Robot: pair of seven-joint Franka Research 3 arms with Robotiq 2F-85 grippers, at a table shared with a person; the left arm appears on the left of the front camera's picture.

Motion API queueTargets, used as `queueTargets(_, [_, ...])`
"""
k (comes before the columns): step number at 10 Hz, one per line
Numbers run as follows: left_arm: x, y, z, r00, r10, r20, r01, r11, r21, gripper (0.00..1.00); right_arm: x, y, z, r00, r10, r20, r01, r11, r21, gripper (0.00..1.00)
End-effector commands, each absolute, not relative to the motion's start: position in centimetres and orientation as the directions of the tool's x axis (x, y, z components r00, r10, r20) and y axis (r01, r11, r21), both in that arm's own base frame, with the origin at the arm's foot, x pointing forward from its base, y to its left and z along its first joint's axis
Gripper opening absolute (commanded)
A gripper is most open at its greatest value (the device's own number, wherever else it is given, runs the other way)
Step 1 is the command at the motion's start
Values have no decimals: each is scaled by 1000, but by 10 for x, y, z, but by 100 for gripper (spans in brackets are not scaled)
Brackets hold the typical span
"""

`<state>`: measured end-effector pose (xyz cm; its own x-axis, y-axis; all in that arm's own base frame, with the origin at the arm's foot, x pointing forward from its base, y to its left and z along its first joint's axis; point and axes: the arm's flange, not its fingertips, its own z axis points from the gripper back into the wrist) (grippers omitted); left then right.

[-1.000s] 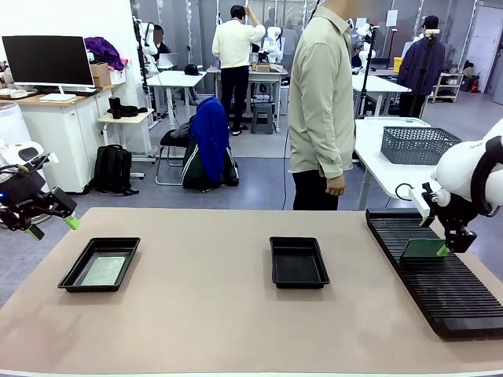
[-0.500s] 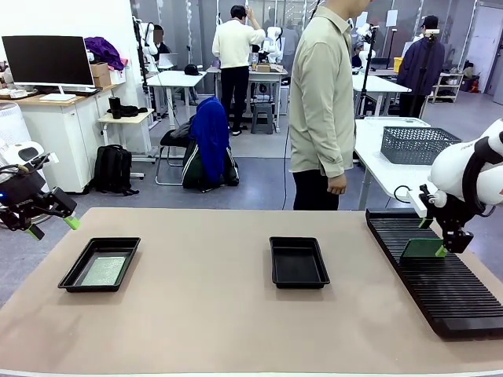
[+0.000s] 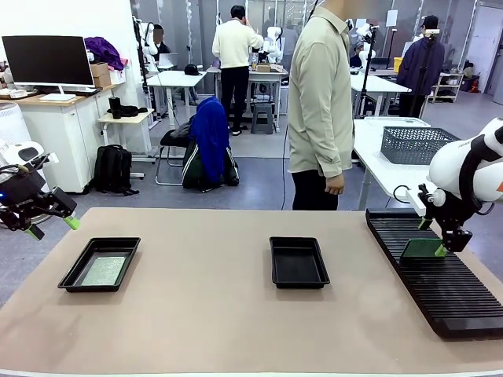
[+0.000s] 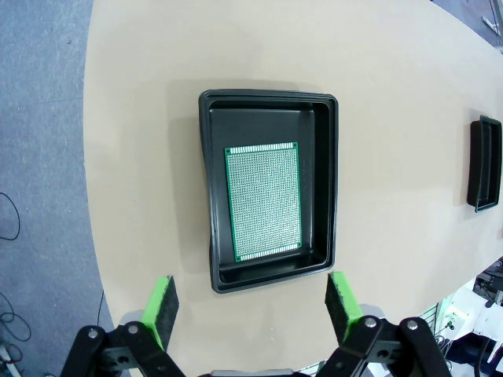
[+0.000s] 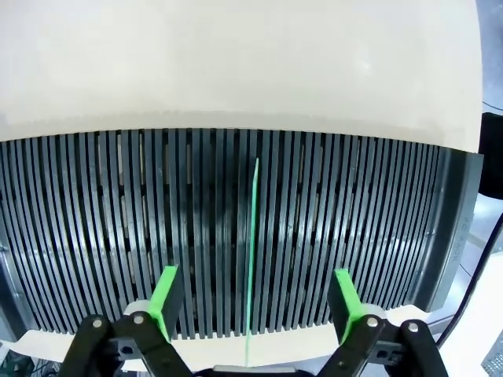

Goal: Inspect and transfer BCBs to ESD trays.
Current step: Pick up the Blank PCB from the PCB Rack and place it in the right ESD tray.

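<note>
Now right hand point(image 5: 253, 287) open astride BCB point(image 5: 253, 228) standing in rack point(image 5: 102, 220).

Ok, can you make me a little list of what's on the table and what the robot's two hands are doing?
left tray: holds the flat green board
middle tray: nothing in it
rack: the standing green board sits on edge in a slot
left gripper: open, raised by the left edge of the table, holding nothing
right gripper: open, one finger on each side of the standing green board, not pinching it
person: standing at the far side
</note>
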<state>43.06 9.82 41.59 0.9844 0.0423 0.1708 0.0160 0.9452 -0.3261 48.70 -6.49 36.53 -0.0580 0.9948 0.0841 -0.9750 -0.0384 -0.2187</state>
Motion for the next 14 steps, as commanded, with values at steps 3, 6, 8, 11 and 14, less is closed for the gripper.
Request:
queueTargets(3, [432,99,415,983,45,180,17,945,-327,100,492,-69,363,-47,991,122,-980,-22,-199,89])
queueTargets(6, [432,99,415,983,45,180,17,945,-327,100,490,-68,362,-35,993,115,-981,-12,-194,82])
queueTargets(8, [432,99,415,983,45,180,17,945,-327,100,489,-68,363,-36,992,119,-981,-12,-195,75])
queueTargets(11, [432,99,415,983,45,180,17,945,-327,100,490,-66,363,-27,994,110,-983,-6,-184,64])
queueTargets(14, [432,99,415,983,45,180,17,945,-327,100,492,-67,362,-21,994,108,-984,-2,-180,56])
